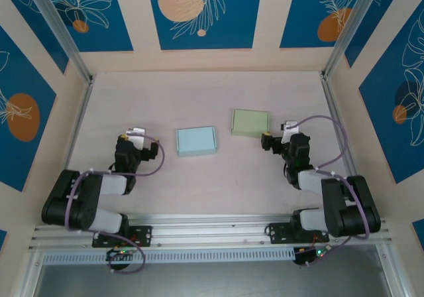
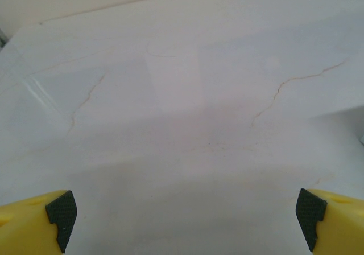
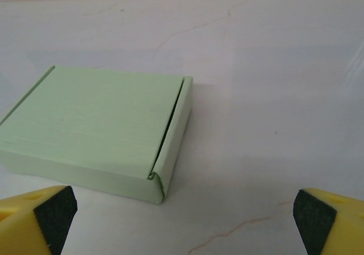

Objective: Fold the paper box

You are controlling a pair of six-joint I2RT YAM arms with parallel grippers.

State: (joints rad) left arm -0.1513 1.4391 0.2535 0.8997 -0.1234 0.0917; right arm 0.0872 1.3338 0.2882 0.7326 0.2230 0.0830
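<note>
Pale stone-look bench (image 1: 218, 91) with thin brown veins lies inside a booth whose walls (image 1: 86, 12) carry blue panels printed with white leaves and orange discs, and a metal rail (image 1: 212, 221) runs along the near edge where both arms are bolted. Two closed paper boxes lie flat near the middle of the bench. The blue box (image 1: 196, 141) sits between the arms. The green box (image 1: 250, 122) sits a little farther back and to its right, apart from it. The left end effector (image 1: 136, 136) rests low over the bench, left of the blue box and clear of it. Its jaws stand wide, and in the left wrist view the black pads (image 2: 61, 216) on yellow fingers sit at the two bottom corners with bare bench between them. It holds nothing and touches nothing. The right end effector (image 1: 277, 135) sits just right of the green box, close to its near right corner, and its jaws are just as wide. In the right wrist view its dark pads (image 3: 54, 214) frame the bottom corners. There the green box lies ahead and to the left, lid down, with a narrow seam along its right edge and a small tab at the near corner. No finger meets the box, and the grip is empty. Purple cables (image 1: 324, 128) loop from each wrist back to the arm.
</note>
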